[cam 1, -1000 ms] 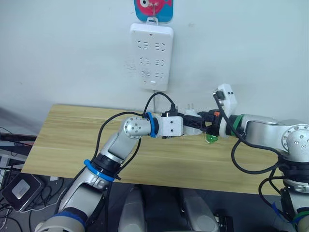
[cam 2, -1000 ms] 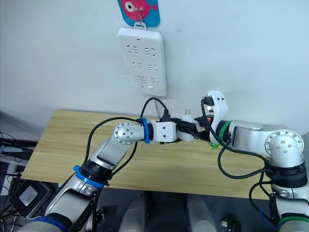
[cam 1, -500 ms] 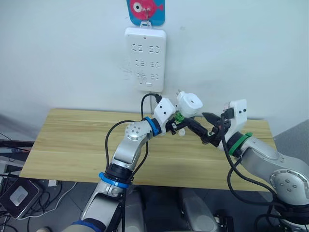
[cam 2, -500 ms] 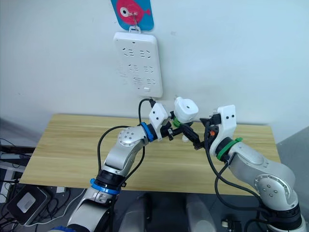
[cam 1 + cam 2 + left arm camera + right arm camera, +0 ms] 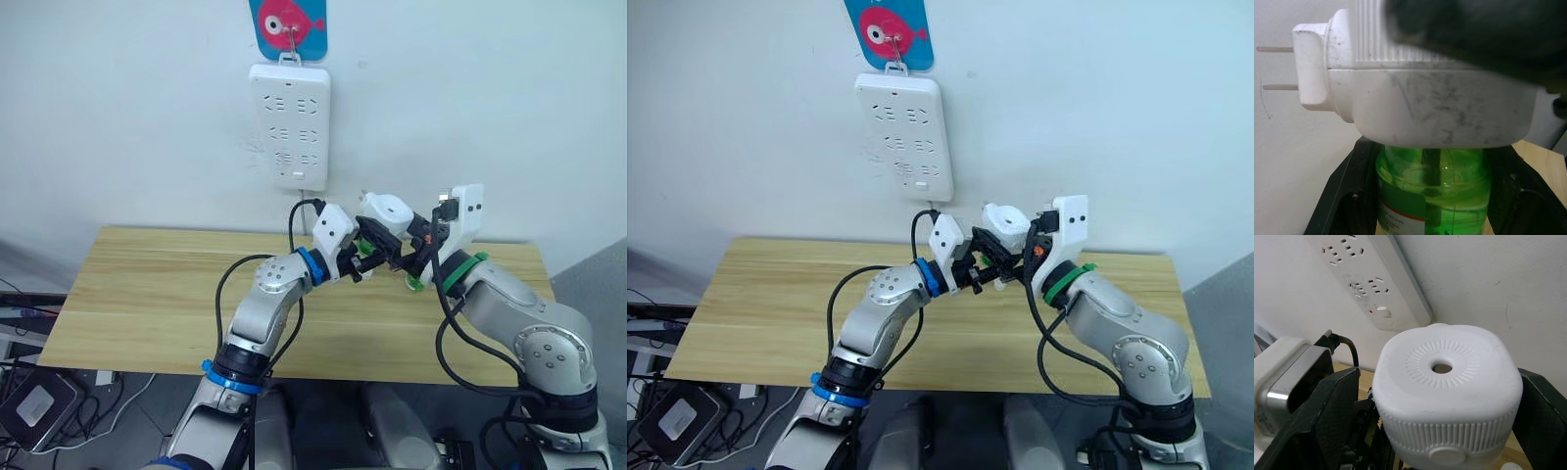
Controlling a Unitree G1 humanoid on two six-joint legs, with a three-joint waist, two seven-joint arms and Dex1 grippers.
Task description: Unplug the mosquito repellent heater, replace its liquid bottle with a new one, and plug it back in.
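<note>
The white mosquito repellent heater point(image 5: 385, 210) hangs in the air over the wooden table, its two plug prongs point(image 5: 1276, 67) bare and pointing at the wall. A translucent green bottle point(image 5: 1432, 188) with a brown wick sits neck-up in its underside. My left gripper point(image 5: 368, 258) is shut on that bottle from the side. My right gripper point(image 5: 396, 227) is closing on the heater's body, one black finger point(image 5: 1337, 411) on each side. Which of the task's bottles this is, I cannot tell. Another green bottle point(image 5: 416, 284) lies on the table behind my right wrist, mostly hidden.
The tall white power strip point(image 5: 288, 123) hangs on the wall just above and left of the heater, under a blue fish hook point(image 5: 290, 24). The wooden table point(image 5: 157, 294) stretches to the left of both arms.
My right gripper moved in from the right and is closing on the heater; before, it stood open and apart from it. The left arm brought heater and bottle slightly higher.
</note>
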